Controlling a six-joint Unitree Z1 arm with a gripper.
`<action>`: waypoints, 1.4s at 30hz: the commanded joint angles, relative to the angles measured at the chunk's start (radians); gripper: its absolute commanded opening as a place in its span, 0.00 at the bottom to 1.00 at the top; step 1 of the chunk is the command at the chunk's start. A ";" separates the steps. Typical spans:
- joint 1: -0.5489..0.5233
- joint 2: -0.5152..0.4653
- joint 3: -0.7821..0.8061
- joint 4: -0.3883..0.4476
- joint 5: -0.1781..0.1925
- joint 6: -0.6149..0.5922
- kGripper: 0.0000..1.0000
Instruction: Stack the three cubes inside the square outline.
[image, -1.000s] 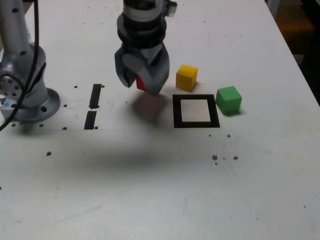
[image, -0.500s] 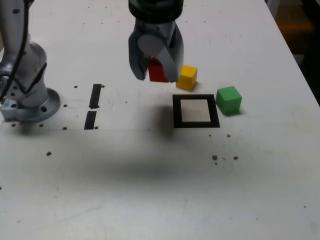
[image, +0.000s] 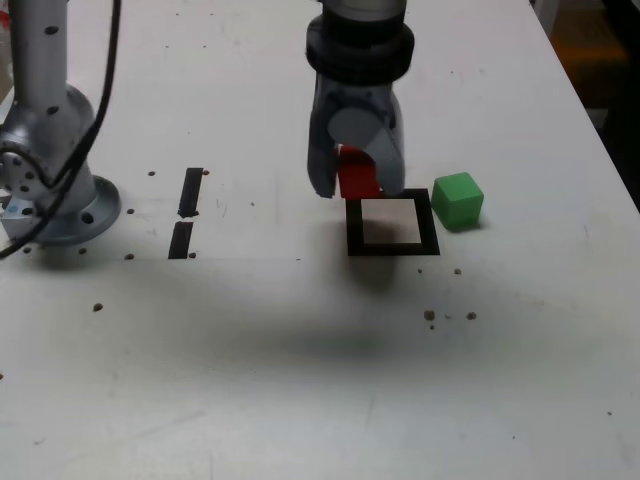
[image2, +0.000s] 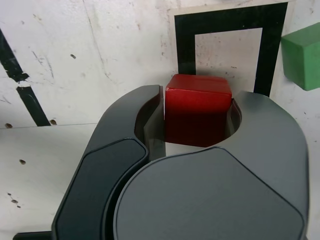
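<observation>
Two cubes show to us: the red cube (image: 358, 178) sits clamped in our hand (image: 356, 180), hanging off the desk (image: 300, 380) above the far edge of the square outline (image: 392, 223), and the green cube (image: 458, 199) rests just beside the outline's right edge in the exterior view

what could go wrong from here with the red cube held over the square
1. The small matte red cube, shut in the claw, hangs over the thick black square outline's edge, not its white centre; released now, it might straddle the frame.
2. The small matte green cube sits beside the outline, so a wide descent may nudge it.
</observation>
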 joint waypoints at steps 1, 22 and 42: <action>-0.008 0.015 -0.007 -0.026 -0.007 -0.005 0.12; -0.026 0.081 0.035 -0.108 0.019 -0.053 0.28; -0.026 0.087 0.055 -0.170 0.013 -0.044 0.71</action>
